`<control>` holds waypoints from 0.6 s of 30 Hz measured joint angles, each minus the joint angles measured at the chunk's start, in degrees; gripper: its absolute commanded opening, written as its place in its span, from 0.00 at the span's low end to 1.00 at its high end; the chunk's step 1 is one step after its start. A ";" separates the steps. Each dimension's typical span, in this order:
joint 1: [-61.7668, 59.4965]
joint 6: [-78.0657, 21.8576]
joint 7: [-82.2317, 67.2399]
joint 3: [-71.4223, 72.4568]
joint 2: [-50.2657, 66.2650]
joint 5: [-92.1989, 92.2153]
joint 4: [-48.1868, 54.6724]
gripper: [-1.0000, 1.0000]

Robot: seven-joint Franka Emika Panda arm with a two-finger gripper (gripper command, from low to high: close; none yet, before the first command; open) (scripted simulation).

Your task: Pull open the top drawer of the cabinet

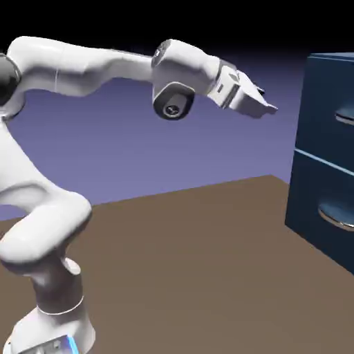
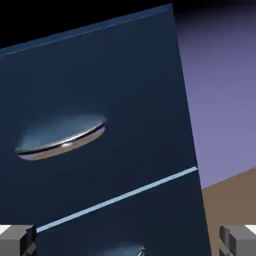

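Your claw (image 1: 268, 105) hangs in the air, well apart from the cabinet (image 1: 325, 138) and about level with its upper part; its fingers (image 2: 19, 239) sit at the two bottom corners of the hand view, spread wide with nothing between them. You can see the table (image 1: 200, 263) as a flat, matte brown surface, running from the arm's base to the foot of the cabinet. Behind it the room is only a plain blue-violet backdrop that darkens to black along the top. The cabinet stands at the exterior view's right edge: a tall, boxy, dark navy body with flat, smooth faces and sharp corners. The top drawer (image 2: 100, 90) fills most of the hand view, tilted there, its front flush with the cabinet and shut. On it sits a curved silver-grey bar handle (image 2: 62, 141), shiny like polished metal, with a soft reflection on the blue above it. A thin pale blue line (image 2: 120, 195) marks the seam between this drawer and the lower drawer (image 1: 325, 207), whose own handle (image 1: 337, 218) shows in the exterior view. The arm (image 1: 90, 66) is glossy white with rounded, smooth joints. You will find no readable label or writing on anything.
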 measured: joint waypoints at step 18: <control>-37.38 -2.36 -9.08 33.44 -2.11 43.31 23.32 0.50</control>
